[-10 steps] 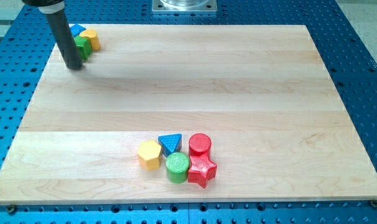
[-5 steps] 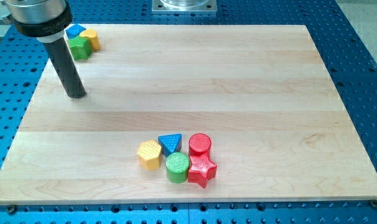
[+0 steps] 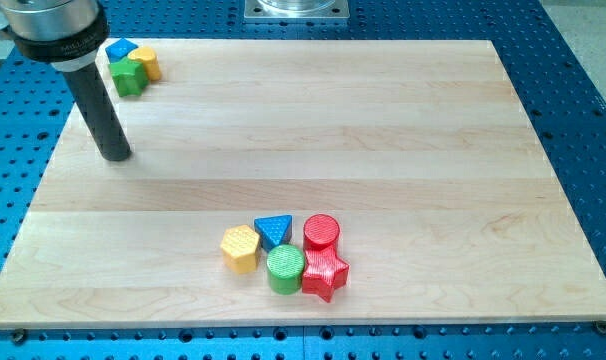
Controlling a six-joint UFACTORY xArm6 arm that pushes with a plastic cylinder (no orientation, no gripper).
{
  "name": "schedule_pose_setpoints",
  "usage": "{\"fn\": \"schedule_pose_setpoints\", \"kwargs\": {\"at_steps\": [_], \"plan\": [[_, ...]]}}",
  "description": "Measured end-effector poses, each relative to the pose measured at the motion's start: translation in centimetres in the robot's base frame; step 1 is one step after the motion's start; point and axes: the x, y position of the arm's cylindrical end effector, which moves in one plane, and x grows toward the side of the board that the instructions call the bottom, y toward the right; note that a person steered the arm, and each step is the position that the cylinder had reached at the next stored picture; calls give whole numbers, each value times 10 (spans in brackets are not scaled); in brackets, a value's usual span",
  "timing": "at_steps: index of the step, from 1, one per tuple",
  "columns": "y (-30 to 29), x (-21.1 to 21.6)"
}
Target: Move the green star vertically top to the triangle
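Note:
The green star point(image 3: 127, 76) sits at the view's top left corner of the board, touching a blue block point(image 3: 120, 50) above it and a yellow block point(image 3: 146, 63) to its right. A blue triangle point(image 3: 274, 231) lies near the view's bottom centre. My tip point(image 3: 115, 156) rests on the board below the green star, apart from it, and far to the upper left of the triangle.
Around the blue triangle lie a yellow hexagon point(image 3: 240, 248), a green cylinder point(image 3: 285, 269), a red cylinder point(image 3: 321, 233) and a red star point(image 3: 325, 273). The wooden board point(image 3: 383, 130) lies on a blue perforated table point(image 3: 583, 90).
My tip moved from beside the green star toward the view's bottom, then shifted very slightly left. No block moved.

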Motion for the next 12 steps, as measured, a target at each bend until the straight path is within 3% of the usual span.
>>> {"fn": "schedule_pose_setpoints", "kwargs": {"at_steps": [2, 4, 5, 10, 12], "plan": [[-10, -19], [-64, -105], [-64, -118], [-50, -135], [33, -46]]}}
